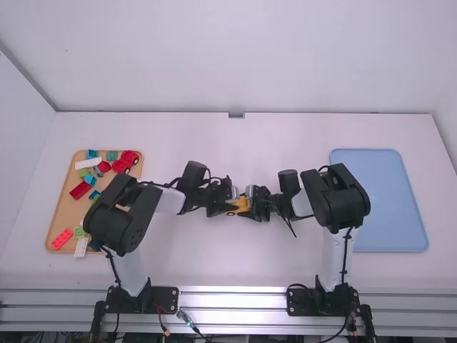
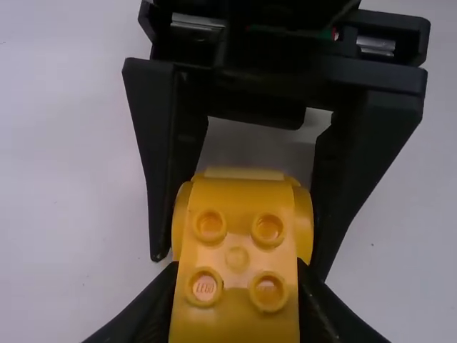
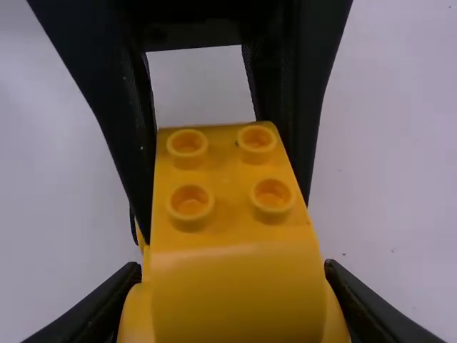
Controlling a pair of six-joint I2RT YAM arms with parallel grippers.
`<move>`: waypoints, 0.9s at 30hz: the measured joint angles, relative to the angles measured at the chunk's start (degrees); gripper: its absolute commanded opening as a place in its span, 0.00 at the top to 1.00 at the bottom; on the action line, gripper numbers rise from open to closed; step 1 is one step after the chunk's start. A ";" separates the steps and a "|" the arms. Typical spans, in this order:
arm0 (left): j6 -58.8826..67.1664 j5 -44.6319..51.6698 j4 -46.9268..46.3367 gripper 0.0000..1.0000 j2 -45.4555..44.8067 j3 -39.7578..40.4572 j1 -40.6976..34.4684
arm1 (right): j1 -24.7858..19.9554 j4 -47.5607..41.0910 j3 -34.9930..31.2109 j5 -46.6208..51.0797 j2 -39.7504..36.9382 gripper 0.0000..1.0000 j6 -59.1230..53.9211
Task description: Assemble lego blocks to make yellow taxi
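Observation:
Between the two arms, above the middle of the table, is the yellow car piece. My left gripper meets it from the left and my right gripper from the right. In the left wrist view, the left gripper is partly open around the studded end of the yellow car piece. The right wrist view has the right gripper shut on its rounded end, with studs on the yellow car piece farther off between the left one's fingers. Its underside is hidden.
A wooden tray at the left holds several loose blocks, among them a red wheeled piece, a white brick and a red brick. On the right lies a light blue tray, partly behind the right arm.

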 measured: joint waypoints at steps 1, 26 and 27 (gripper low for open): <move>-0.02 -0.57 -0.37 0.61 -0.48 -0.17 0.00 | 0.00 0.02 0.00 0.00 0.00 0.49 -0.24; -2.56 -1.09 -26.77 0.01 -49.77 -1.07 17.64 | -2.01 2.58 2.05 5.29 -0.35 0.50 11.39; -4.20 -2.08 -26.45 0.01 -50.07 -1.07 17.62 | -2.51 2.36 2.12 6.08 -1.03 0.50 12.57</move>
